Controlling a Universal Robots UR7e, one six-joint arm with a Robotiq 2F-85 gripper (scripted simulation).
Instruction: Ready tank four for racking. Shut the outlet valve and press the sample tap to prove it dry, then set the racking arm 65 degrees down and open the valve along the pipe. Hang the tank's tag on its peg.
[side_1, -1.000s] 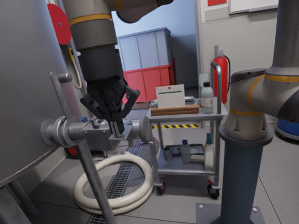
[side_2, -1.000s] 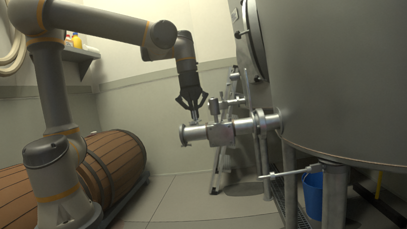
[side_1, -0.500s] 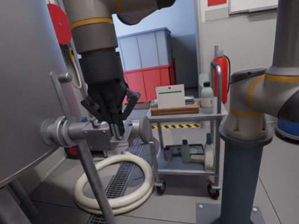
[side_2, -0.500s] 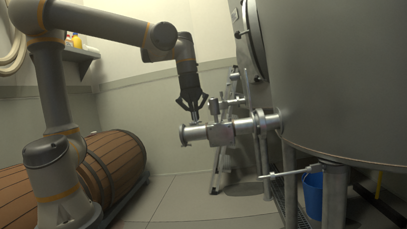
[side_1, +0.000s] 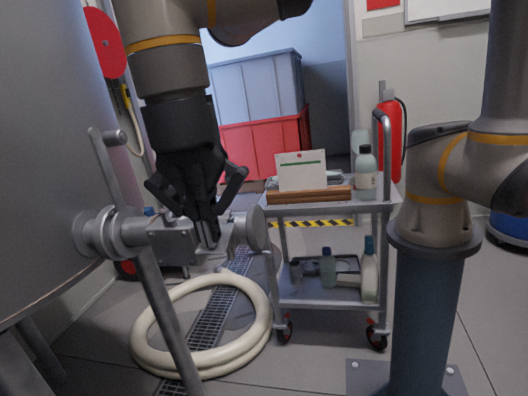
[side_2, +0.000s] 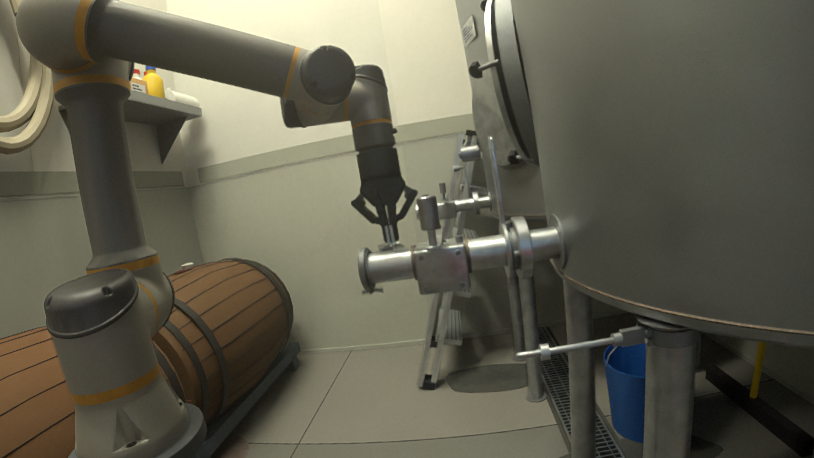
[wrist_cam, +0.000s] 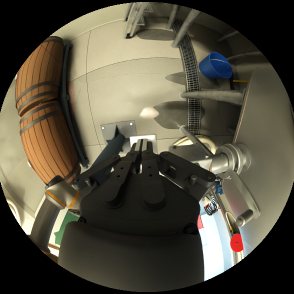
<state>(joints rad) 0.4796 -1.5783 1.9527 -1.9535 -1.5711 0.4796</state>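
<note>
The sample tap (side_2: 389, 246) sits on top of the steel outlet pipe (side_2: 390, 266), near its flanged end. My fingertips come straight down onto it. The square valve body (side_2: 441, 268) (side_1: 171, 242) sits on the pipe toward the tank (side_2: 683, 154). Its handle post (side_2: 428, 215) stands upright just right of my fingers. The racking arm's lever points up from the tank's fitting. The white tag (side_1: 300, 170) with a green stripe stands on the cart. My gripper (side_2: 390, 236) (side_1: 207, 237) (wrist_cam: 141, 145) is closed and holds nothing.
A wooden barrel (side_2: 222, 324) lies on the floor behind my arm's base. A steel cart (side_1: 330, 240) with bottles stands by the pipe's end. A coiled white hose (side_1: 200, 320) lies over the floor drain. A blue bucket (side_2: 625, 381) sits under the tank. A stepladder (side_2: 449, 268) leans behind the pipe.
</note>
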